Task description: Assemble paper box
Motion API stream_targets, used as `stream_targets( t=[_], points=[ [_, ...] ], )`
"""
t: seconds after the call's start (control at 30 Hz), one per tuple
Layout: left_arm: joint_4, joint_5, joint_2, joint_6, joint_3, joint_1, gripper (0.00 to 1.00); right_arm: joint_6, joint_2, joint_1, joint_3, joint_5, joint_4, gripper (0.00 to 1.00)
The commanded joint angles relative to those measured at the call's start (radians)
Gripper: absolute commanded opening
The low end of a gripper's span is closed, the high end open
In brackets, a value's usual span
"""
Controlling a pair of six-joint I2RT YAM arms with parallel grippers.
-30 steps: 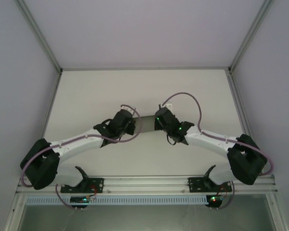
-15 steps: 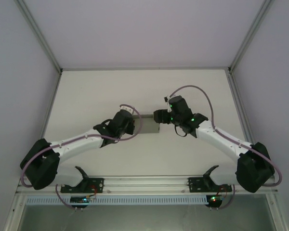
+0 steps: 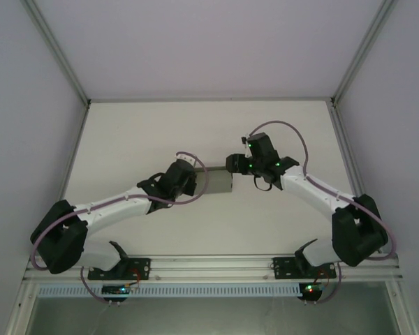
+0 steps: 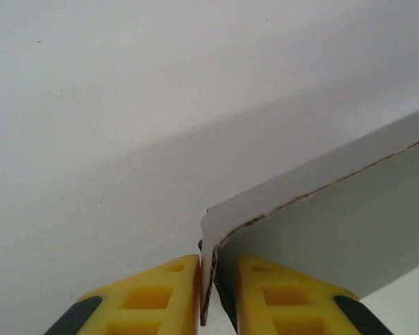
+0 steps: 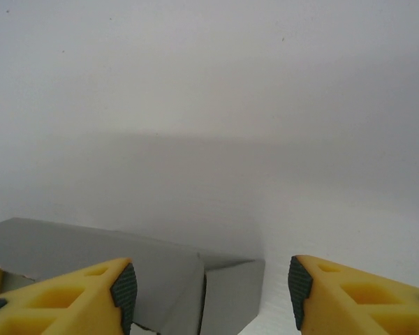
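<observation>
Plain white counter (image 3: 160, 132), with the grey paper box (image 3: 220, 183) mid-counter between both arms. Left end effector (image 4: 208, 286) is clenched on one thin box wall. Right end effector (image 5: 209, 286) is spread wide over the box's other end. My worry: that cardboard looks flimsy, so a push from the right could crease it or yank it out of the pinch.

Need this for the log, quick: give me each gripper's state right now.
Left gripper: closed on an edge of the paper box.
Right gripper: open, holding nothing.
</observation>
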Motion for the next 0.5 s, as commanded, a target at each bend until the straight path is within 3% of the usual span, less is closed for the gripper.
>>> stream_targets(
  t=[0.0,0.3,0.47],
  points=[
    [-0.078,0.010,0.030,0.031,0.014,-0.007,0.24,0.011,0.038,-0.008,0.008,-0.040,-0.073,0.59],
    [-0.088,0.205,-0.079,0.101,0.039,0.033,0.61,0.060,0.019,0.005,-0.093,-0.011,-0.062,0.49],
    [-0.100,0.314,-0.112,0.081,0.047,0.096,0.67,0.068,0.023,0.012,-0.108,-0.003,-0.056,0.46]
  ],
)
